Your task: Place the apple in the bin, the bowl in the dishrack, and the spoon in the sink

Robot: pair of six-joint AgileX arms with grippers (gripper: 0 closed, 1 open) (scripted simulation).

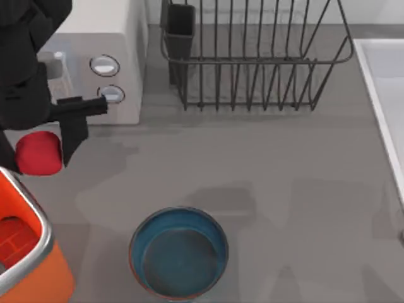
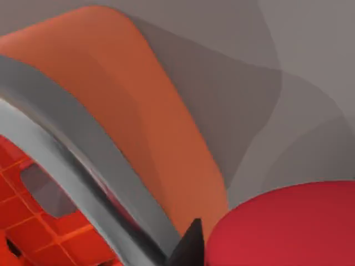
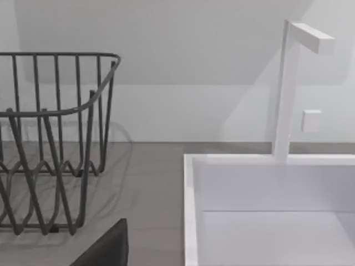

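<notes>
My left gripper (image 1: 40, 149) is shut on the bright-red apple (image 1: 36, 155), held at the table's left just behind the bin's far corner. The bin (image 1: 39, 222) is orange with a silver-grey rim and a red inside. In the left wrist view the apple (image 2: 288, 227) hangs beside the bin's rim (image 2: 66, 138), with a black fingertip (image 2: 189, 244) against it. The teal-blue bowl (image 1: 178, 252) stands upright and empty at the front centre. The black wire dishrack (image 1: 252, 60) is at the back. The white sink (image 1: 385, 82) lies at the right edge. The spoon is out of view.
A white microwave (image 1: 104, 38) with two round knobs stands at the back left, right behind my left arm. The right wrist view faces the dishrack (image 3: 50, 138), the sink (image 3: 266, 188) and its white tap (image 3: 285, 88), with a dark part of my right gripper (image 3: 108, 248) low in it.
</notes>
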